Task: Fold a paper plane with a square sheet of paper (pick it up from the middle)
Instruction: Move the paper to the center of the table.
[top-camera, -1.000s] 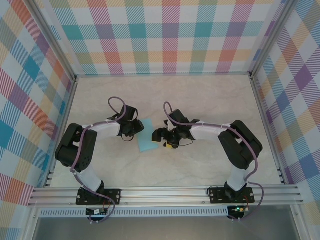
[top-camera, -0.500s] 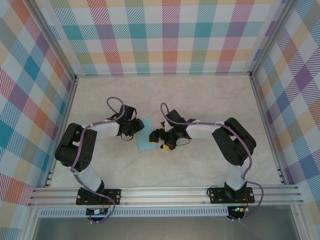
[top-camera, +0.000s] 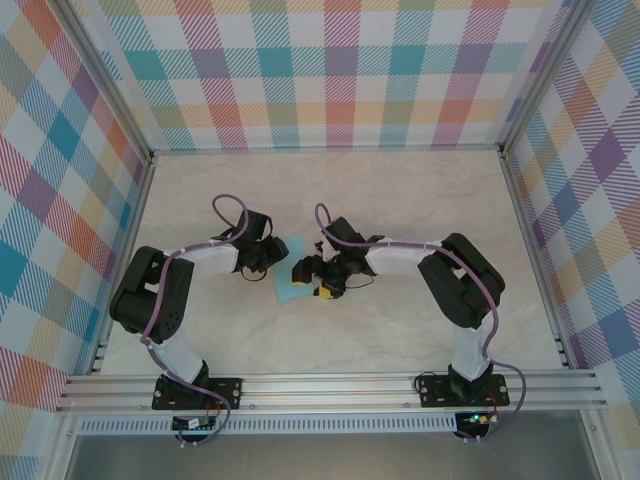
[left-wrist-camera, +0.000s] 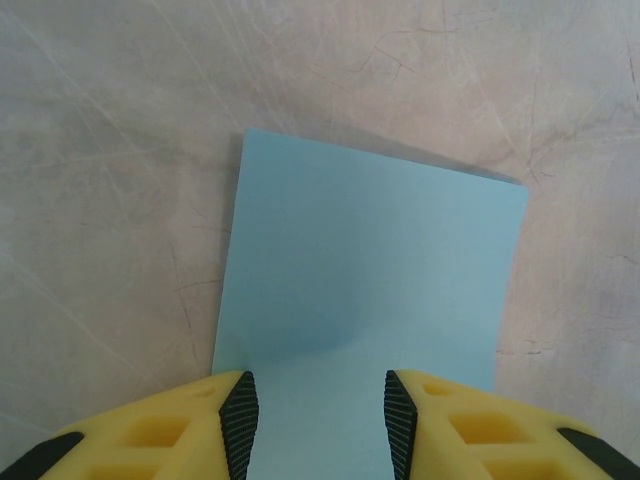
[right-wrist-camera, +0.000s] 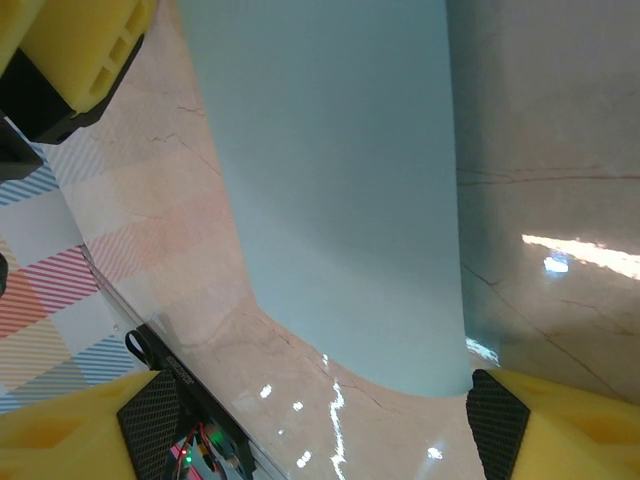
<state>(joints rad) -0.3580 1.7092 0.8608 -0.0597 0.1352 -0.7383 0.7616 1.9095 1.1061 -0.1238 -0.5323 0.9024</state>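
Observation:
The light-blue sheet of paper (top-camera: 290, 285) lies on the marble table between my two grippers. My left gripper (top-camera: 267, 262) is over its left edge; in the left wrist view the paper (left-wrist-camera: 370, 270) runs out flat ahead, with a slight hump just in front of the open left gripper (left-wrist-camera: 320, 425), and its near part spans the gap between the jaws. My right gripper (top-camera: 306, 273) is at the sheet's right edge. In the right wrist view the paper (right-wrist-camera: 340, 180) bows up from the table in front of the right gripper (right-wrist-camera: 325, 425), which is wide open and empty.
The marble tabletop (top-camera: 400, 200) is bounded by an aluminium frame and plaid walls on three sides. The left gripper's yellow finger (right-wrist-camera: 70, 45) appears beyond the paper in the right wrist view. Both arms' elbows lie low at the sides.
The right arm has slid left until its gripper reaches the paper's right edge. The left gripper has stayed over the left edge, and the sheet's right side has been pushed slightly left.

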